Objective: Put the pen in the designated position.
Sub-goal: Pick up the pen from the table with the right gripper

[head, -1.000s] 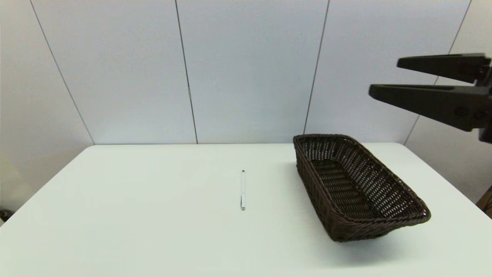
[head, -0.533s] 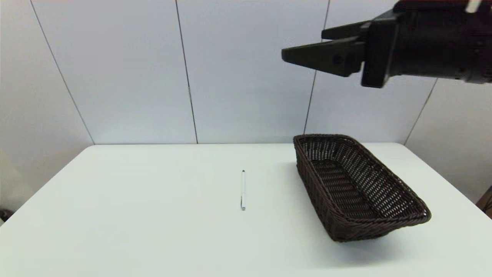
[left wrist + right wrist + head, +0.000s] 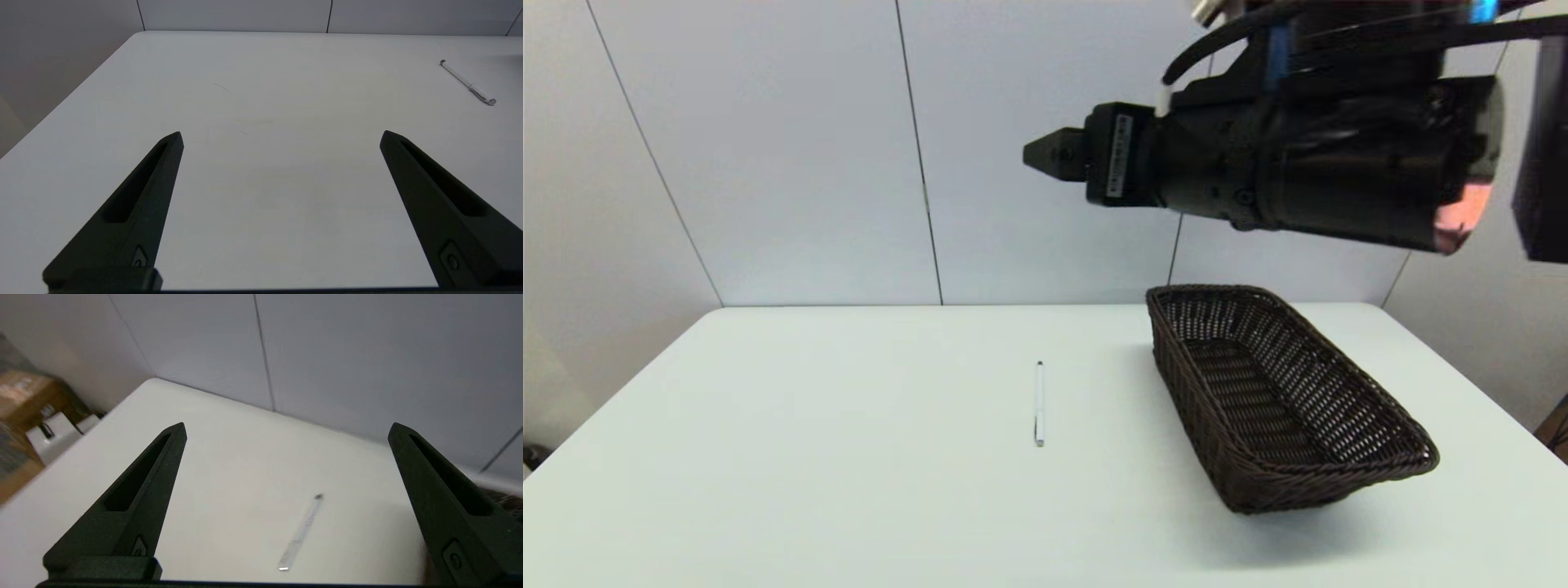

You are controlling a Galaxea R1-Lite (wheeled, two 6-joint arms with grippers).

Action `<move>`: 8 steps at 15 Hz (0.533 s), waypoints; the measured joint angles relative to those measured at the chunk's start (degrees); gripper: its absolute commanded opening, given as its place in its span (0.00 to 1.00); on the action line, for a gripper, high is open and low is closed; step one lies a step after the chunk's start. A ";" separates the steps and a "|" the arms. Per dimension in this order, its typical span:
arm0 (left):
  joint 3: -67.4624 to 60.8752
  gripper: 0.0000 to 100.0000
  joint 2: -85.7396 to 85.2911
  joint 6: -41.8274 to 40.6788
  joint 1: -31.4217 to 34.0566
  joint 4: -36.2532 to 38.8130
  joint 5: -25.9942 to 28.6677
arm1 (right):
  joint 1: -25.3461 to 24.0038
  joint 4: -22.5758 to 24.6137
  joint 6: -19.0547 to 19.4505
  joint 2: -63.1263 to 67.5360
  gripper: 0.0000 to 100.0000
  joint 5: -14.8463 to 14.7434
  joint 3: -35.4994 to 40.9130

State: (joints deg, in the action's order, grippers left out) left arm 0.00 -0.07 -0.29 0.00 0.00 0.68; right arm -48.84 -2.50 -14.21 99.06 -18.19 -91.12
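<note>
Above the pen point(image 3: 1039, 403), right gripper point(image 3: 286, 428) agape.

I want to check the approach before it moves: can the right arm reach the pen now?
Probably yes. The right end effector hangs open above the table; the pen lies alone on it, apart from the basket, nothing between.

woven wicker basket point(image 3: 1282, 400), smooth matt table point(image 3: 849, 457)
</note>
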 measured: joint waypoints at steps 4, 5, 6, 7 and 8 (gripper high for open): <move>0.00 1.00 0.00 0.05 -0.02 0.00 0.02 | -3.78 -8.02 -11.97 6.18 1.00 -7.24 -3.74; 0.00 1.00 0.00 0.02 -0.02 0.00 0.02 | -4.05 -10.47 -13.20 7.74 1.00 -8.79 -4.60; 0.00 1.00 0.00 0.02 -0.02 0.00 0.02 | -4.14 -12.68 -14.09 9.51 1.00 -10.72 -5.29; 0.00 1.00 0.00 0.05 -0.02 0.00 0.02 | -4.24 -14.09 -15.14 11.24 1.00 -12.43 -5.99; 0.00 1.00 0.00 0.02 -0.02 0.00 0.00 | -4.30 -14.84 -16.52 13.03 1.00 -13.92 -6.86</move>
State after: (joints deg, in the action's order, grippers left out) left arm 0.00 -0.07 -0.27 -0.02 0.00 0.68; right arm -53.14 -17.34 -30.73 112.09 -32.11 -97.99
